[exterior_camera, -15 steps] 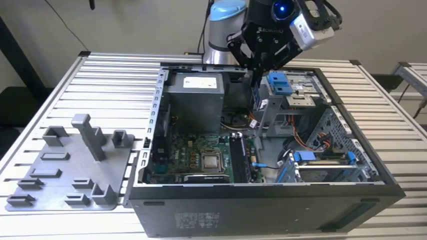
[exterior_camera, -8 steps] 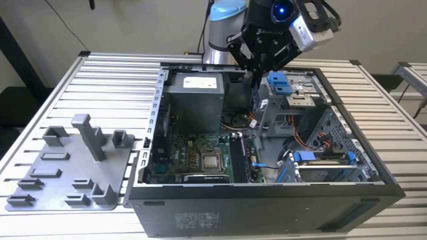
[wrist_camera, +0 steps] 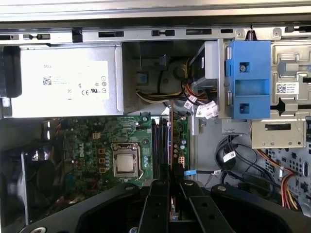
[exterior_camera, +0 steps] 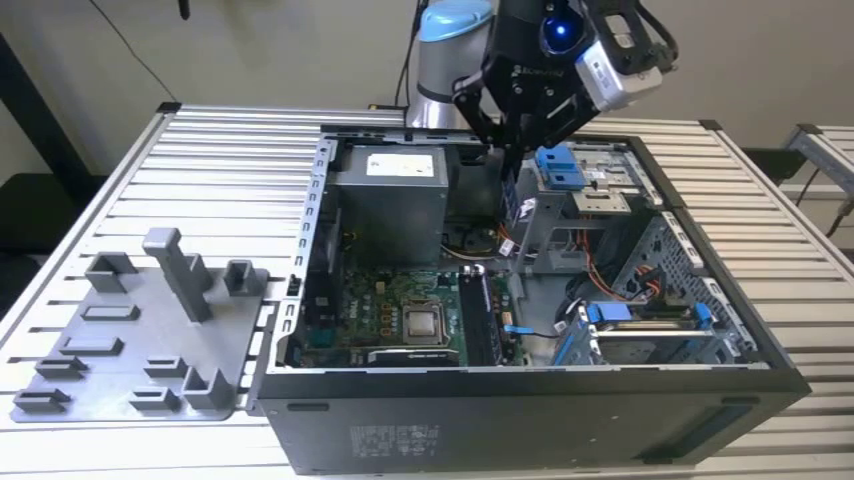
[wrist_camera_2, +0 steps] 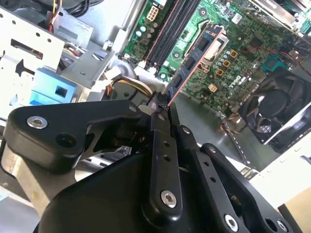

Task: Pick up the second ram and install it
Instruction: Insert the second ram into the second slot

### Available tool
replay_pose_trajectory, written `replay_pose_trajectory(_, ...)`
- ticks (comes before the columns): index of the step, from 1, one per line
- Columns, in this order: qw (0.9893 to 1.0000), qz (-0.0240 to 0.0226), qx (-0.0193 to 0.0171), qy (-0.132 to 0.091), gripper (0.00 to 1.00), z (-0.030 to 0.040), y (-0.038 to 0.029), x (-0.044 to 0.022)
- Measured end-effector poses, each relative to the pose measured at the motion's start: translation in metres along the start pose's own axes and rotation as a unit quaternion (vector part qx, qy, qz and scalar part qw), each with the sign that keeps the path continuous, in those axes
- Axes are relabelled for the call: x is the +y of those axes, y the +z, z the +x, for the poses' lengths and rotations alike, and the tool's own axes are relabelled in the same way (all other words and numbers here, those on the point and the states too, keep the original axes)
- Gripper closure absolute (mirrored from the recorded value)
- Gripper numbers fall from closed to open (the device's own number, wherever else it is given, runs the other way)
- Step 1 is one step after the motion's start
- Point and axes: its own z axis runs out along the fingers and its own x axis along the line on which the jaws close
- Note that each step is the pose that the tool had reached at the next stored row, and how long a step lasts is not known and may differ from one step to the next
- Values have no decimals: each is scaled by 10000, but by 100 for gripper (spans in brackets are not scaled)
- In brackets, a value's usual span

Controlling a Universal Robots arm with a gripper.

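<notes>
Fingers (wrist_camera_2: 163, 145) of the gripper (wrist_camera_2: 163, 104) are pressed close together with almost no gap. They pinch one end of the second ram (wrist_camera_2: 192, 63) between them. The second ram is a thin dark stick with a coppery edge.

In the exterior view it hangs down from the gripper (exterior_camera: 511, 150), up in the air over the open computer case (exterior_camera: 534, 420). It is well apart from the grey holder tray (exterior_camera: 134, 330), which sits on the slatted table (exterior_camera: 200, 150) at the exterior view's left. In the first wrist view the second ram (wrist_camera: 171, 131) shows edge-on as a thin line. It runs just beside the long black slots (wrist_camera: 158, 143) on the green board (wrist_camera: 92, 141).

I think the picking up is done and the putting in is the step in hand. The second ram does not look seated in a slot yet. To go in well, its long edge has to line up with an empty slot. It also needs a straight, even push, because a tilted stick could jam or bend.

As for writing, a big white label (wrist_camera: 68, 80) sits on the grey power box (wrist_camera: 63, 52), with tiny print and small marks. A little white sticker (wrist_camera: 287, 88) sits near the blue clip (wrist_camera: 248, 77). The green board has small white letters too. I leave all these words unread.
</notes>
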Motion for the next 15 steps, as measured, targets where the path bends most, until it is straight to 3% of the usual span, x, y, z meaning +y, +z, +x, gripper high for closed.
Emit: replay_pose_trajectory(15, 10000, 0, 0, 0, 86, 0, 40, -1)
